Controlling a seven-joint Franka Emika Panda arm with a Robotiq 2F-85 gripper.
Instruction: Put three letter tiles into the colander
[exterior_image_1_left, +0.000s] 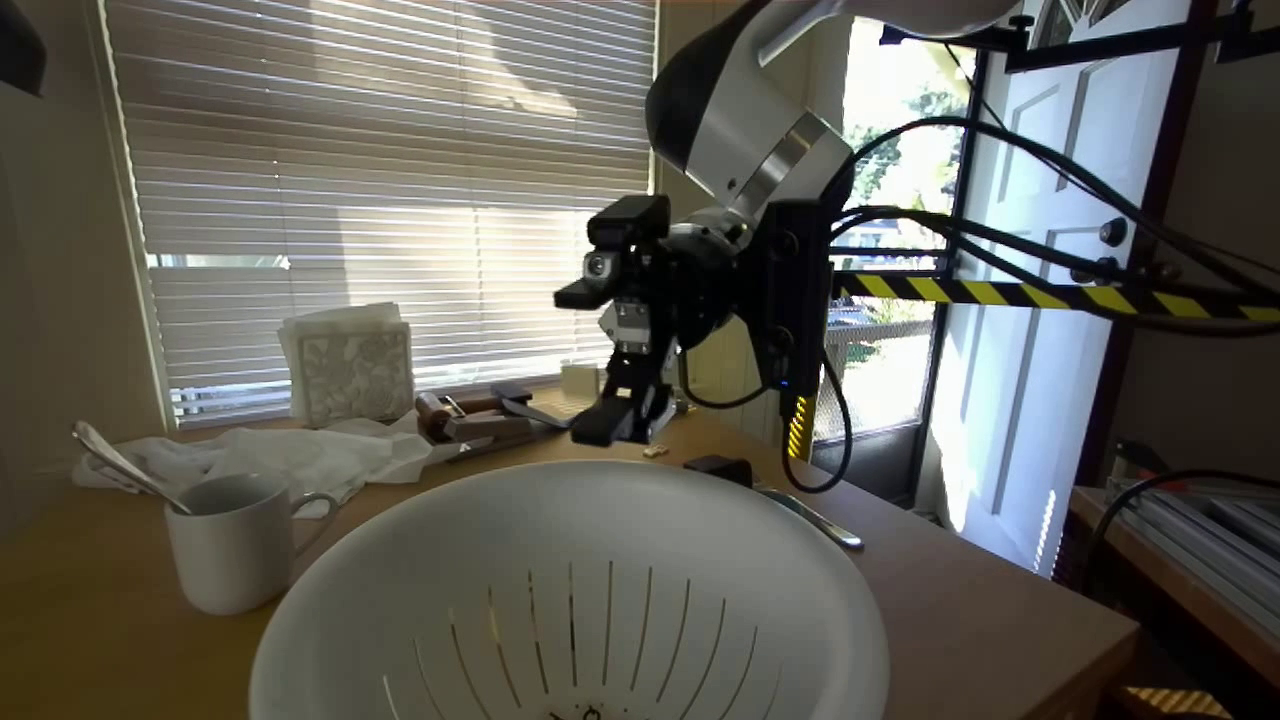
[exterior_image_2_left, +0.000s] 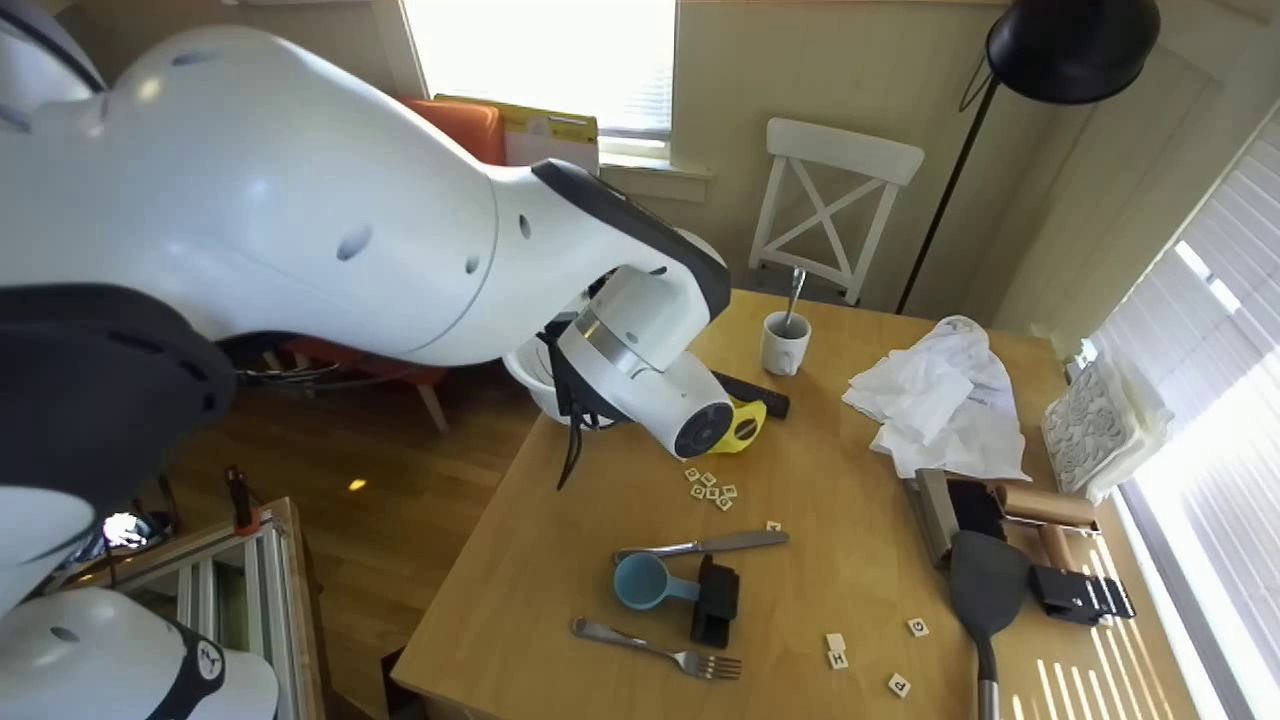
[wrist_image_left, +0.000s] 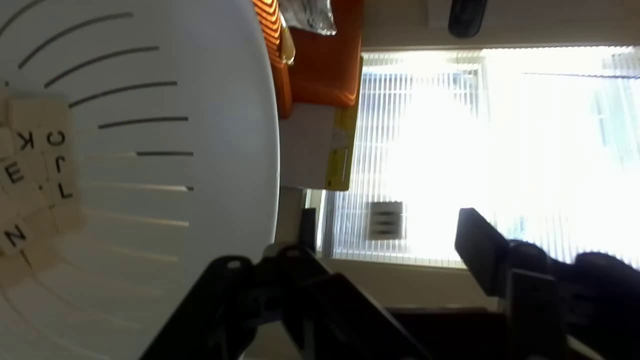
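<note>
Letter tiles (wrist_image_left: 13, 172) lie on the slotted base of the colander (wrist_image_left: 225, 125), at nine o'clock in the wrist view; K, E, L and N can be read, with at least two more beside them. That is more than three, so by count the task looks finished, though nothing here says which ones are meant. In an exterior view the colander spreads at six o'clock from the claw (exterior_image_1_left: 588, 360), which is released, its jaws well apart and no tile seen between them. Should more be wanted, loose tiles (exterior_image_2_left: 711, 493) lie on the tabletop (exterior_image_2_left: 820, 580) at five o'clock in an exterior view, where the arm (exterior_image_2_left: 330, 200) hides the claw and leaves only a slice of the colander showing at nine o'clock. The base is cut off at nine o'clock in the wrist view, so a full tally is out of reach. A blurred square (wrist_image_left: 385, 220) against the bright window (wrist_image_left: 430, 125), at four o'clock there, I cannot identify.
</note>
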